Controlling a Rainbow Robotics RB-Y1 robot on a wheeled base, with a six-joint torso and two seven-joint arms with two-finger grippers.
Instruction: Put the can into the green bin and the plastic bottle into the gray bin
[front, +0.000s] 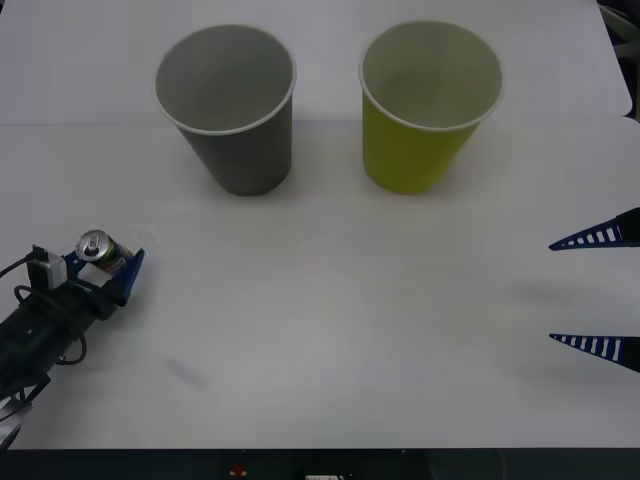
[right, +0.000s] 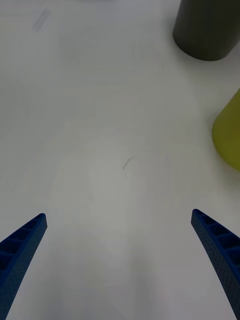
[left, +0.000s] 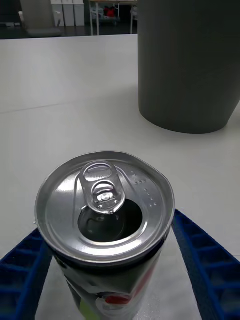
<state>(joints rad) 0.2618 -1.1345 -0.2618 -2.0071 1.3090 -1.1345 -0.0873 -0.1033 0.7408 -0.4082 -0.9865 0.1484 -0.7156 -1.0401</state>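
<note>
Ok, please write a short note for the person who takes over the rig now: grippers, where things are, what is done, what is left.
Left gripper: shut on the can, near the table's left side, in front of the gray bin.
Right gripper: open, holding nothing, at the right edge.
Green bin: upright beside the gray one, nothing visible inside either.
Done: can grasped.
Left: carry the can to the green bin and release it. No plastic bottle is seen.

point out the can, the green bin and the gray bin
can (left: 105, 200), left wrist view, silver top by the pull tab
green bin (front: 410, 150), front view, outer yellow-green wall
gray bin (front: 250, 150), front view, outer gray wall
</note>
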